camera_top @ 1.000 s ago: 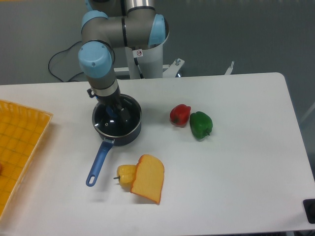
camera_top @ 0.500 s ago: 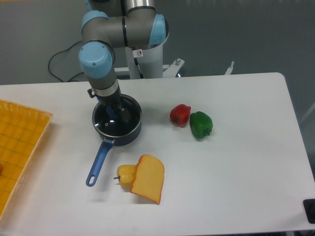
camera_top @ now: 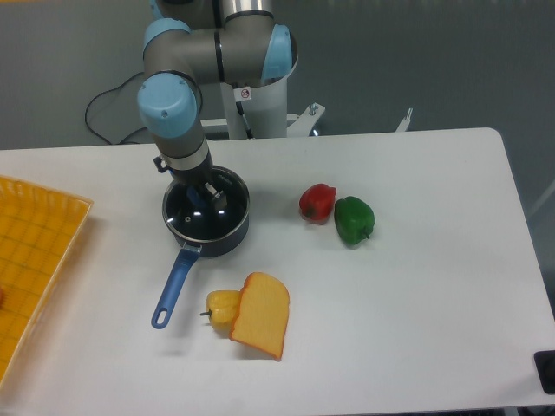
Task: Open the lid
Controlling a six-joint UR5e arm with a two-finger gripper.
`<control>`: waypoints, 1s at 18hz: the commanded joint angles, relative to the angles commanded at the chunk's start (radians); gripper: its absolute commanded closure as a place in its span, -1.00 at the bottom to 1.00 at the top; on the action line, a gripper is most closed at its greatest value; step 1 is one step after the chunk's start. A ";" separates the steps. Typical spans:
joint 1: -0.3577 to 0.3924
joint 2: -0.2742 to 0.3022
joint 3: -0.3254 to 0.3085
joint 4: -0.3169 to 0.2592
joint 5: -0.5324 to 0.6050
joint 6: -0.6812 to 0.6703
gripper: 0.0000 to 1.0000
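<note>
The lid (camera_top: 192,211) sits on the saucepan (camera_top: 208,227) at the back left of the bench (camera_top: 416,303). The gripper (camera_top: 203,196) reaches straight down over the lid's centre, presumably to take the knob; whether the jaws are clamped there cannot be told.

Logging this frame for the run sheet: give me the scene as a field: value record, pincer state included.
lid: glass lid sits on the saucepan, not lifted
pincer: pincer is down over the lid's centre, at the knob; open or shut cannot be told
saucepan handle: blue handle points toward the front edge of the table
peppers: red pepper and green pepper side by side, right of the saucepan
front items: yellow pepper beside the slice of bread
left edge: orange tray
task status: lid not yet opened
</note>
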 joint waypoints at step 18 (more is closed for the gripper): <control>0.009 -0.020 0.087 -0.092 -0.006 0.002 0.15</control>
